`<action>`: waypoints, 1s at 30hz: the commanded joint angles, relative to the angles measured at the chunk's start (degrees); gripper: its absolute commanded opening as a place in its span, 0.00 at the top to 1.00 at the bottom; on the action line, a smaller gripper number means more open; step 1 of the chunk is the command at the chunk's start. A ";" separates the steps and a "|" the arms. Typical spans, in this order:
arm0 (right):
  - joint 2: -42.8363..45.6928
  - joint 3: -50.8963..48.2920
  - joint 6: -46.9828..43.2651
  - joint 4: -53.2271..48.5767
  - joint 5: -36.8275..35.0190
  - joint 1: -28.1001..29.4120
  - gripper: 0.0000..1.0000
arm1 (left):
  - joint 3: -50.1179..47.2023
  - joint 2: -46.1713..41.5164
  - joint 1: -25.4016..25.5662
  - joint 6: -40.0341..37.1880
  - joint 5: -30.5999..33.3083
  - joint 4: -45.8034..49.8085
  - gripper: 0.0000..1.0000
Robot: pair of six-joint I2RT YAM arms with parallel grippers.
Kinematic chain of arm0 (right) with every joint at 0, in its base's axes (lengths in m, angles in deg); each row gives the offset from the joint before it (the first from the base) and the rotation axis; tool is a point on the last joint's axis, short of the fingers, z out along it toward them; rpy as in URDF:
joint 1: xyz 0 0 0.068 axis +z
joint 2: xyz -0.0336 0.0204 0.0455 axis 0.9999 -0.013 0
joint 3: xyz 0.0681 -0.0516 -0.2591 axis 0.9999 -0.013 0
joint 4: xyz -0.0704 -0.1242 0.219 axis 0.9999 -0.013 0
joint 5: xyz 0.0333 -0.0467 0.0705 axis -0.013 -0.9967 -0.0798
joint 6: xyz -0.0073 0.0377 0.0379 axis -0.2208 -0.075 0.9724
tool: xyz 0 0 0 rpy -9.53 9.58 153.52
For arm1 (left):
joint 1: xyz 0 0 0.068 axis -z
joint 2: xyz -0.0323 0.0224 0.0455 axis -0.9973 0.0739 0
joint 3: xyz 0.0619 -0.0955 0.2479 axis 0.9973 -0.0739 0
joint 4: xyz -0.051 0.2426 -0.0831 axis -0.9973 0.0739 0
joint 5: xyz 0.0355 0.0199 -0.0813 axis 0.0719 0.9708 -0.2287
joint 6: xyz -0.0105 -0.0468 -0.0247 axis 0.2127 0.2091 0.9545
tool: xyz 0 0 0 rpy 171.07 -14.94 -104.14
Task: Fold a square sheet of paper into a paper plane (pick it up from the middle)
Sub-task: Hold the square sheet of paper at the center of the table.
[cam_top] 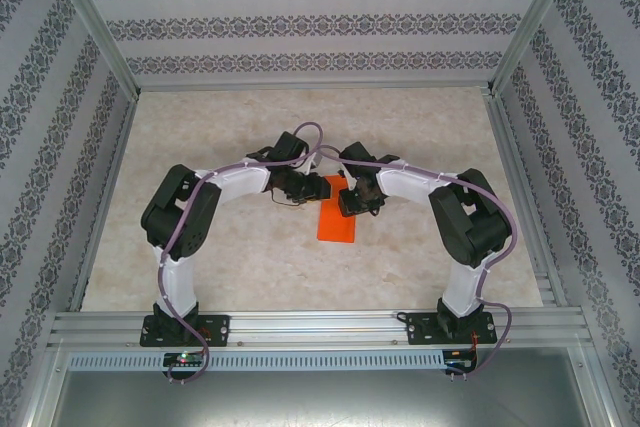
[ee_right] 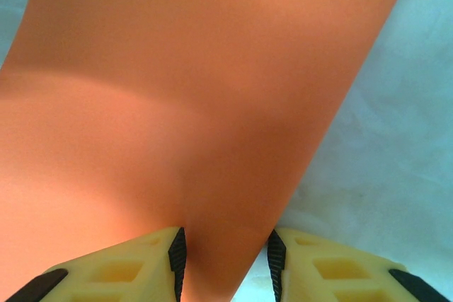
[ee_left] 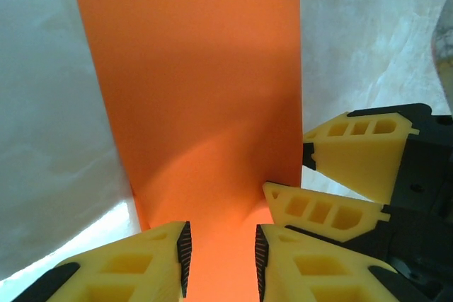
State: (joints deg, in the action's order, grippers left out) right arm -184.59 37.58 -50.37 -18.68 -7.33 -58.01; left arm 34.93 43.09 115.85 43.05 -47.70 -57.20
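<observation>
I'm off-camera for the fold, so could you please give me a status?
Left gripper, right gripper: part open, astride thin orange-red paper sheet. Nothing in the way.

Left arm [cam_top: 180, 217], black joints on white links, rises from its base at the near edge, elbow out to the left, forearm reaching inward to centre. Right arm [cam_top: 470, 217] mirrors it. Wrists nearly meet, both pitched downward. Left pincer [ee_left: 221, 238], yellow fingers with black ribbed pads: jaws parted. Right pincer [ee_right: 224, 242], same build: jaws parted, tips just beside the left pincer's.
</observation>
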 commanded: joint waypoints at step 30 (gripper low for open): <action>2.61 -5.22 0.20 4.87 5.18 -2.59 0.57 | 3.21 5.53 1.56 -1.12 -1.24 0.60 0.71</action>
State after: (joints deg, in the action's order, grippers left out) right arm -182.23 33.87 -50.35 -14.22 -2.52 -60.28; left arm 36.64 47.33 116.83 43.01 -48.47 -57.33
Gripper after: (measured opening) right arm 0.424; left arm 0.286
